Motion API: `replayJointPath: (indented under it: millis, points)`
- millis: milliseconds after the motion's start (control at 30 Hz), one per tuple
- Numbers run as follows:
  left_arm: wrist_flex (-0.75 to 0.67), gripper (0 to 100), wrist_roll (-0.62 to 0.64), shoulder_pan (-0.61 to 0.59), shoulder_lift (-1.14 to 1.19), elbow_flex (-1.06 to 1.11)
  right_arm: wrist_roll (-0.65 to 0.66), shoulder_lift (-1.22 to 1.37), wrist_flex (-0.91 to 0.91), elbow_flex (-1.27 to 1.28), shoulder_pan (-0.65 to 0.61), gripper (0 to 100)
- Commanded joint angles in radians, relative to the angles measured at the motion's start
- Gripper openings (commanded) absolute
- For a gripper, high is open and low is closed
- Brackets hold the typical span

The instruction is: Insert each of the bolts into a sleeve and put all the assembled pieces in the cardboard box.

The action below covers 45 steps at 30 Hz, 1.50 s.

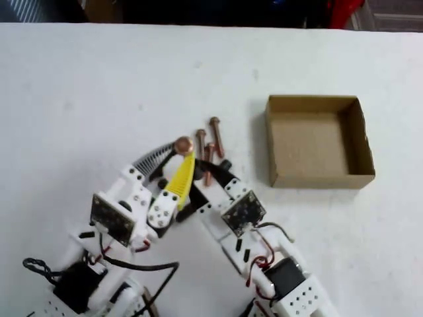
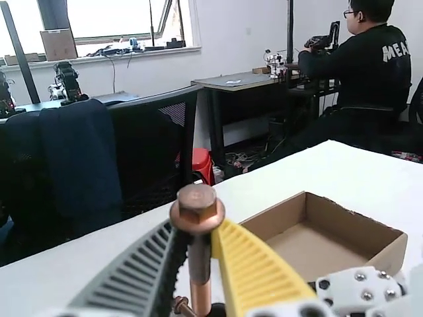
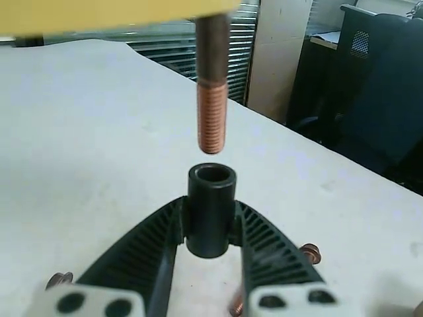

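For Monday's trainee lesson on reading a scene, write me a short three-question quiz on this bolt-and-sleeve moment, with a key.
1. True or false: the bolt in the left pincer is already inside the sleeve.
2. What does the right pincer hold? A) a bolt B) the sleeve C) nothing
3. Fill in: the cardboard box holds ___ assembled pieces.
Key: 1 false, it hangs above; 2 B; 3 no.
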Motion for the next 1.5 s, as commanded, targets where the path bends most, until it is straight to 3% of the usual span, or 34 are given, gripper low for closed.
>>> replayJointPath:
  millis: [0,400,1467]
  points:
    - [0.002,2,0.072,0.015,-0.019,-0.012,0.023,-0.025,-0.002,0.009,-0.004,1.7]
    - [0.084,2,0.098,0.015,-0.019,-0.012,0.025,-0.028,-0.002,0.009,-0.004,1.7]
    - [0.038,4,0.091,0.007,-0.019,0.157,0.025,-0.030,-0.005,0.009,0.002,1.7]
